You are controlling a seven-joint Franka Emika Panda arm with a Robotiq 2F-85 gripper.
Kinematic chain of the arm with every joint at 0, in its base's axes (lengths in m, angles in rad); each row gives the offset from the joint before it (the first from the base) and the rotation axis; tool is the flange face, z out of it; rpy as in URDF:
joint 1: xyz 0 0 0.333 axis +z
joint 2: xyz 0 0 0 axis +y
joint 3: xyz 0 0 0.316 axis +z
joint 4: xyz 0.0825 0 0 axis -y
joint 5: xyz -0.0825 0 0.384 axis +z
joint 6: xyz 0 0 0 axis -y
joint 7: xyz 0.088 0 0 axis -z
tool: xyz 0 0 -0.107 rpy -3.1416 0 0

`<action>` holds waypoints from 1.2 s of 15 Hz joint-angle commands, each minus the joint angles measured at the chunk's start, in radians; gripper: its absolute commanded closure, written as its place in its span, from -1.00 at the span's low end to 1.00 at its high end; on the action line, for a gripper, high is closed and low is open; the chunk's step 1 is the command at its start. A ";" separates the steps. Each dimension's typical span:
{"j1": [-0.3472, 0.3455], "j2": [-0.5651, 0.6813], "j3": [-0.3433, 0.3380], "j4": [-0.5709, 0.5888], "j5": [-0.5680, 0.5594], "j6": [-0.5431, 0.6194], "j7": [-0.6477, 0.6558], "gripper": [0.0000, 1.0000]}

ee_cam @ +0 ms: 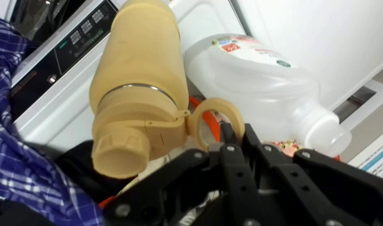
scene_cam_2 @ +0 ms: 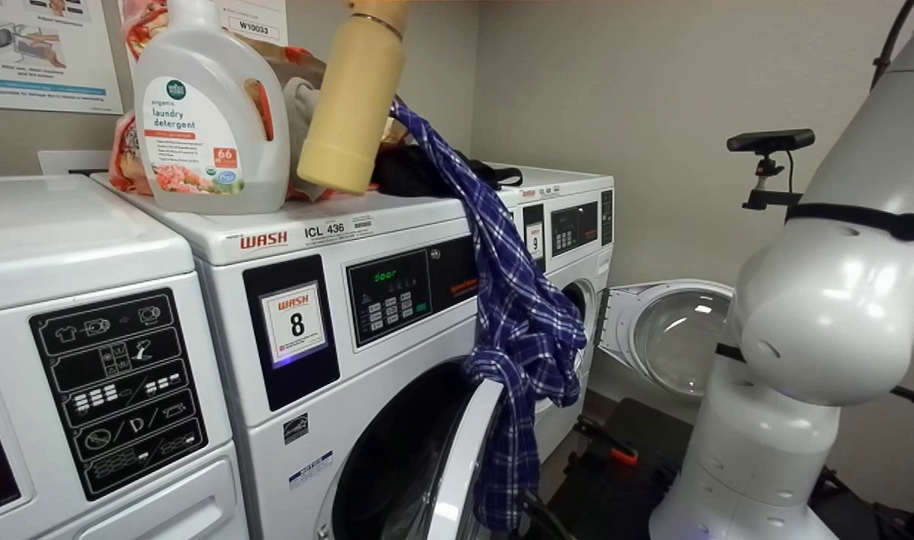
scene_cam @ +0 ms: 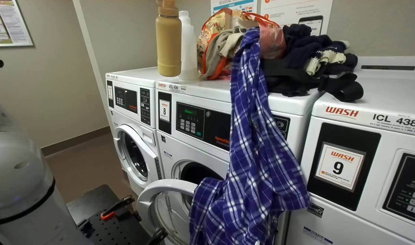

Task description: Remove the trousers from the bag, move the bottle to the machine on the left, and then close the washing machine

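The mustard-yellow bottle (ee_cam: pixel 141 62) hangs from my gripper (ee_cam: pixel 239 133), whose fingers are shut on its cap loop. In an exterior view the bottle (scene_cam_2: pixel 355 105) tilts over the top of the washing machine (scene_cam_2: pixel 224 300) marked 8; the gripper is outside both exterior views. The washing machine's round door (scene_cam: pixel 166 185) stands open. The plaid trousers (scene_cam: pixel 258 136) hang down its front and over the door, their upper end near the orange-red floral bag (scene_cam: pixel 212 29). The machine on the left (scene_cam: pixel 134 72) adjoins it, near the bottle in an exterior view.
A white detergent bottle (scene_cam_2: pixel 217 142) stands on the washing machine close to the yellow bottle. Dark clothes (scene_cam: pixel 306 61) lie beside the bag. Machine 9 (scene_cam: pixel 330 224) has its door (scene_cam_2: pixel 674 337) swung open towards the arm (scene_cam_2: pixel 816 315). Clamps (scene_cam_2: pixel 614 450) sit on the arm's base.
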 commanded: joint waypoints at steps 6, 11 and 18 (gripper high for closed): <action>0.085 0.101 0.080 0.089 -0.041 -0.007 -0.039 0.96; 0.132 0.151 0.121 0.155 -0.078 -0.001 -0.026 0.96; 0.195 0.248 0.159 0.266 -0.182 0.029 -0.020 0.96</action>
